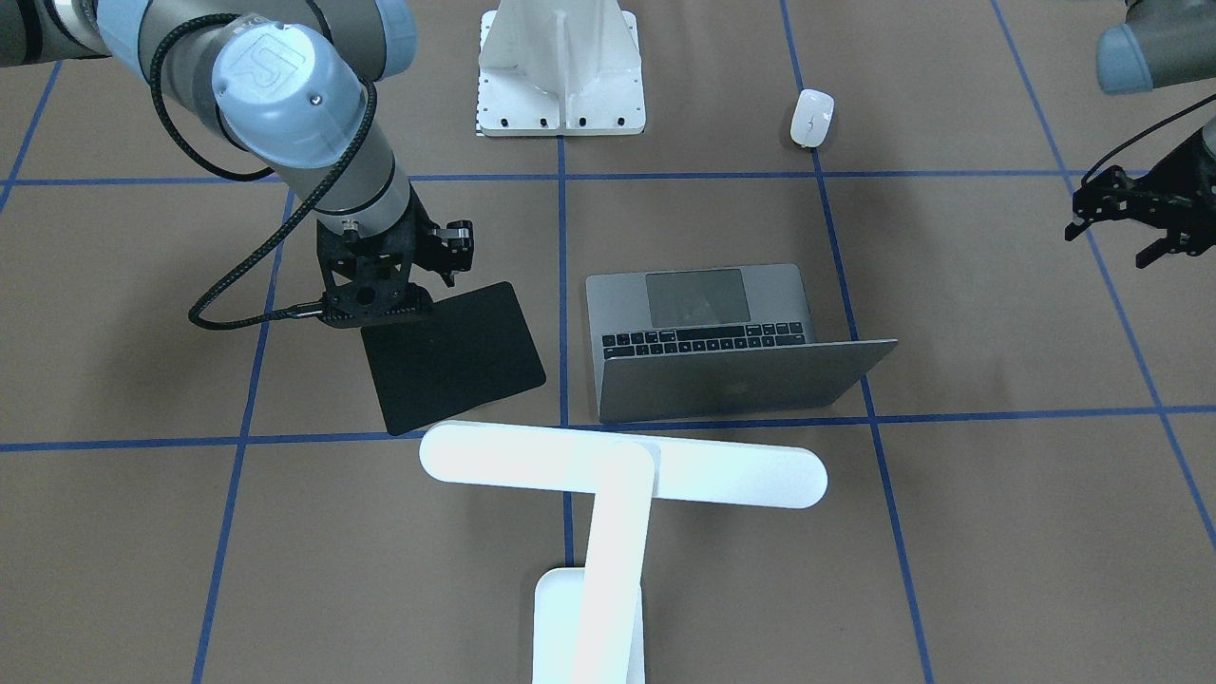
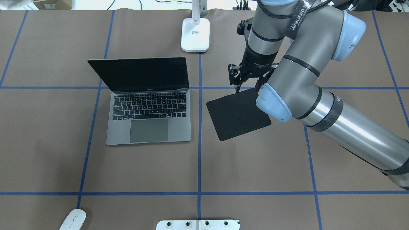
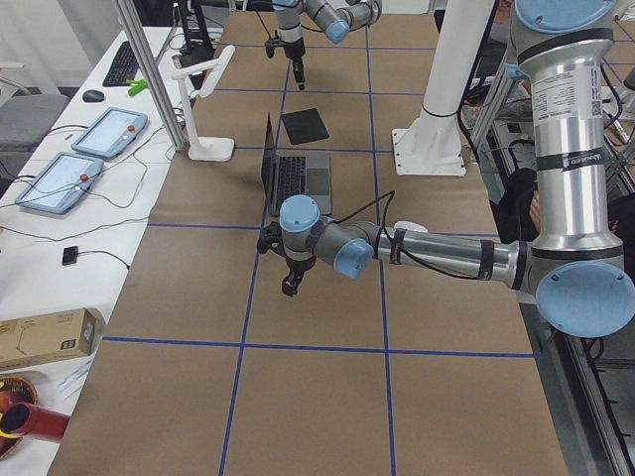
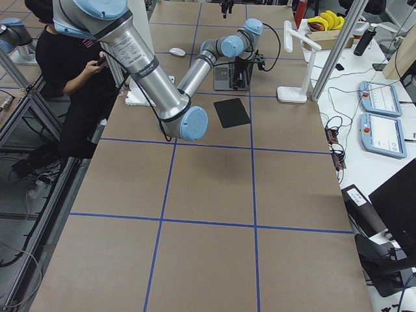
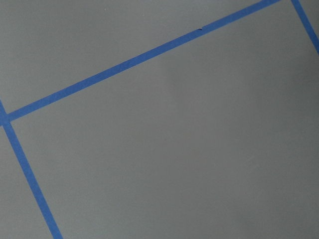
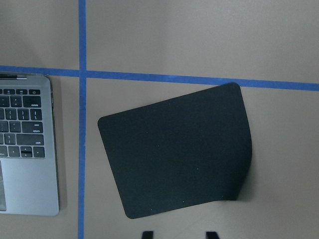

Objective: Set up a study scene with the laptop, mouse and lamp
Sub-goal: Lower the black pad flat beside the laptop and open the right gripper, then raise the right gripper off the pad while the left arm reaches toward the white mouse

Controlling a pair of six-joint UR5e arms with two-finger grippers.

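Observation:
The laptop stands open on the table, its screen dark. The white mouse lies alone at the near left edge, far from the laptop. Behind the laptop stands the white lamp, with its base at the far edge. My right gripper hovers open over the far corner of a flat black mat, to the right of the laptop. Its fingertips show apart, with nothing between them. One mat corner looks slightly lifted. My left gripper hangs open over bare table, well off to the left.
A white ribbed pedestal is bolted at the near middle edge. Blue tape lines divide the brown table into squares. A person sits beside the table on my left side.

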